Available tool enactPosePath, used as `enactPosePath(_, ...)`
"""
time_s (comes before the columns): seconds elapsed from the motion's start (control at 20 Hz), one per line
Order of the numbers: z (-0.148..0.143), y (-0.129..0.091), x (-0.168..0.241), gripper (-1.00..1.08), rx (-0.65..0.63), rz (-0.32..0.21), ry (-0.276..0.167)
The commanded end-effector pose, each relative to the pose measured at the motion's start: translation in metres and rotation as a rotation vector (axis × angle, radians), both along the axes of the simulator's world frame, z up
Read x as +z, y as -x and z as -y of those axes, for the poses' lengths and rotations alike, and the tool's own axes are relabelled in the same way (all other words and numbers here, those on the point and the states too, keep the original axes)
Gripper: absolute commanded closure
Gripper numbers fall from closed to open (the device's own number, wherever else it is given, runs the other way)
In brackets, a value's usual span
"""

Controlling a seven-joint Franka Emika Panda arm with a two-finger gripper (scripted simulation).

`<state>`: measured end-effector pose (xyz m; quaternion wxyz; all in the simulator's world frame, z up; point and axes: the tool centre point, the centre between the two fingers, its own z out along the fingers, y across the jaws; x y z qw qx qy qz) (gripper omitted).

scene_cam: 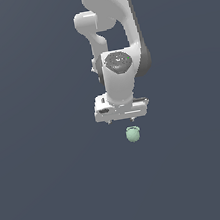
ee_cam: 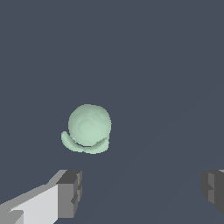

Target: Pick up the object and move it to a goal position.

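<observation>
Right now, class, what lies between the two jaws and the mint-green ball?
Nothing: in the wrist view only bare dark-grey ground separates the open gripper from the mint-green ball, and the exterior view shows the same gap.

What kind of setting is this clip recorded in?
A bare simulated scene, not a real room: a flat, uniform dark grey-blue ground with no furniture or walls, a smoothly rendered white arm with its tool open, and one small mint-green ball.
</observation>
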<state>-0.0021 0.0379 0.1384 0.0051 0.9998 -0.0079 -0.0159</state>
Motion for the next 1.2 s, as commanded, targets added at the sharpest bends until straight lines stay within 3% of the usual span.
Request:
enactPosePath(0.0,-0.011,-0.005,-0.010,-0.92,-0.030,0.007,-0.001)
enactPosePath(0.55,-0.048,-0.022,-0.045,-0.92,-0.135,0.030,-0.007)
enactPosePath(1.15,-0.051,-0.022,-0.062,-0.92,-0.144,0.031,-0.007)
